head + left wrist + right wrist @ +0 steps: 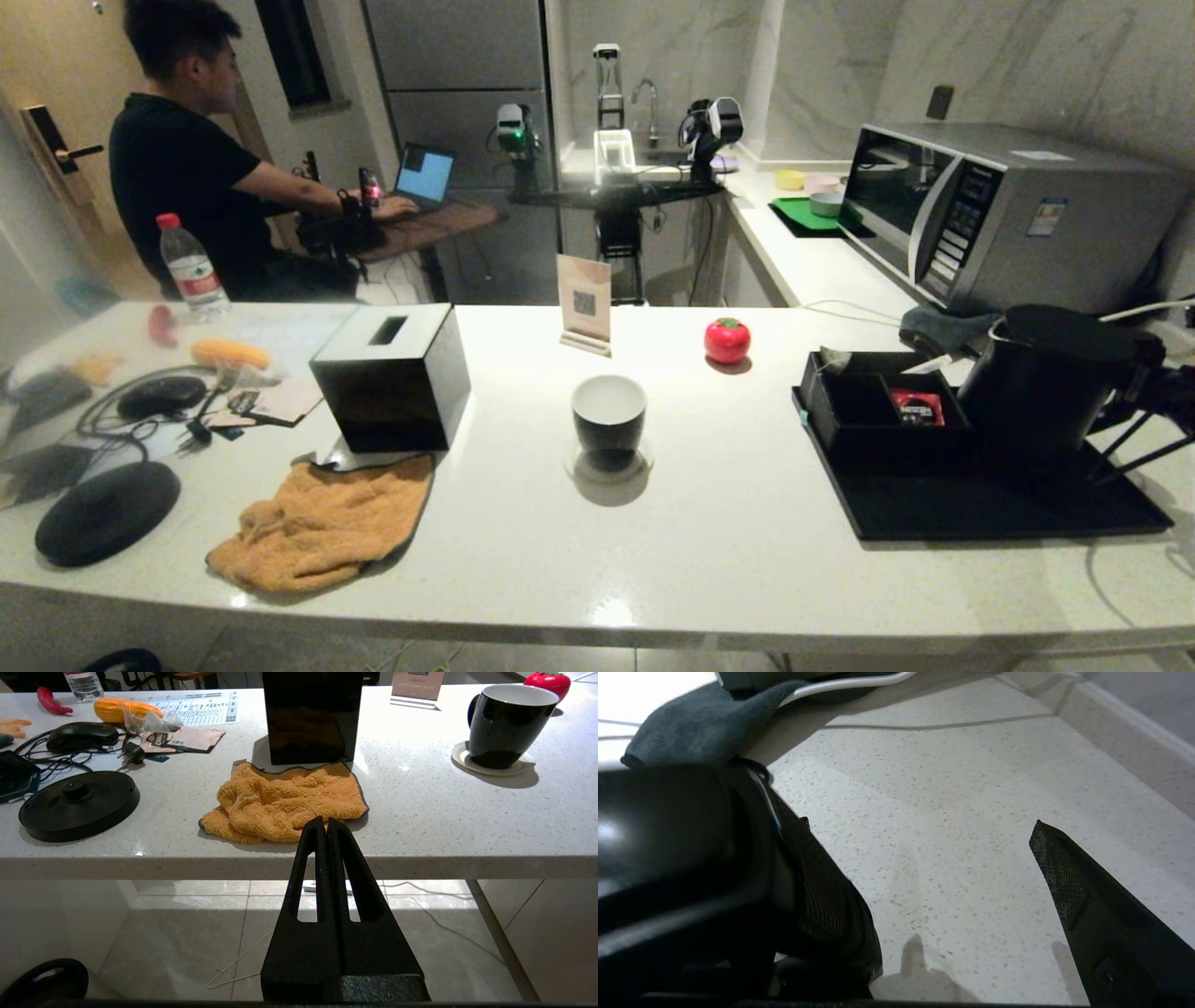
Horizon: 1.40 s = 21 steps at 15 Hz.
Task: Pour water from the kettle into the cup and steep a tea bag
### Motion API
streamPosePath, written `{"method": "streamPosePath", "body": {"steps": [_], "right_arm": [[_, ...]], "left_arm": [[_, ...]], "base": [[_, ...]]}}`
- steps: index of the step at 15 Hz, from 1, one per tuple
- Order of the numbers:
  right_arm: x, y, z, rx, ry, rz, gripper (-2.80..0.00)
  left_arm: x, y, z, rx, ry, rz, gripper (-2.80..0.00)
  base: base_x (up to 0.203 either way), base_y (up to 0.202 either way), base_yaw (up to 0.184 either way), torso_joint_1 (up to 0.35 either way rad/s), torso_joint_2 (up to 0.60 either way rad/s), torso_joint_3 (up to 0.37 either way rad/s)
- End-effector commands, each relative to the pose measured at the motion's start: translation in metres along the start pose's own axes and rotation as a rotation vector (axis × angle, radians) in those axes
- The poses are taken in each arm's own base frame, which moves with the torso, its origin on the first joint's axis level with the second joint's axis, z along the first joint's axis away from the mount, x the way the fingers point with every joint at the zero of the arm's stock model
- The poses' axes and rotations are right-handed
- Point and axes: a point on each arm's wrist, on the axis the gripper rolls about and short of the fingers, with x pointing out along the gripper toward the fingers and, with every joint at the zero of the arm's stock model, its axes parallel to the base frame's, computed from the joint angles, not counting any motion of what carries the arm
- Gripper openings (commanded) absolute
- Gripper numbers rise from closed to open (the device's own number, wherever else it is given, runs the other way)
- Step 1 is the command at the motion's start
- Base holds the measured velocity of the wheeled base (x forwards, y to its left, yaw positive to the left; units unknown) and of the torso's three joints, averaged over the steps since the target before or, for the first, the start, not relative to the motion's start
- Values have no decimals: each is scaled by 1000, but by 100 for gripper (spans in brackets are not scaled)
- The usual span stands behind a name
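The matte black kettle (1046,383) stands on a black tray (980,511) at the right of the counter. My right gripper (1150,383) is beside it on the far right, open (920,826). The kettle's black handle lies between its fingers. The cup (609,418) (507,723), black outside and white inside, sits on a white coaster mid-counter. My left gripper (327,822) is shut and empty in front of the counter's front edge, above its level. I cannot pick out the tea bag.
A black square box (392,373) and an orange towel (322,523) lie left of the cup, with the kettle's round base (107,511) further left. The tray's organiser holds a red sachet (917,407). A red tomato-shaped object (726,340), card stand (584,303) and microwave (999,215) stand behind.
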Motion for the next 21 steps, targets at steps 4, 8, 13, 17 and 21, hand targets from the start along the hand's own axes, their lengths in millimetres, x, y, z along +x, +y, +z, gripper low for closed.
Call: {"method": "streamPosePath", "body": {"steps": [4, 8, 13, 17, 21], "right_arm": [[2, 4, -3, -4, 3, 10, -280], [-2, 4, 0, 16, -2, 9, -280], [-5, 4, 4, 15, -11, 6, -280], [-7, 4, 5, 14, -12, 6, -280], [-13, 3, 11, 21, -25, 9, -280]], "left_arm": [[0, 0, 0, 0, 0, 0, -280], [0, 0, 0, 0, 0, 0, -280], [0, 0, 0, 0, 0, 0, -280], [0, 0, 0, 0, 0, 0, -280], [0, 0, 0, 0, 0, 0, -280]], "base": [[0, 0, 0, 0, 0, 0], [0, 0, 0, 0, 0, 0], [0, 0, 0, 0, 0, 0], [0, 0, 0, 0, 0, 0], [0, 0, 0, 0, 0, 0]]}}
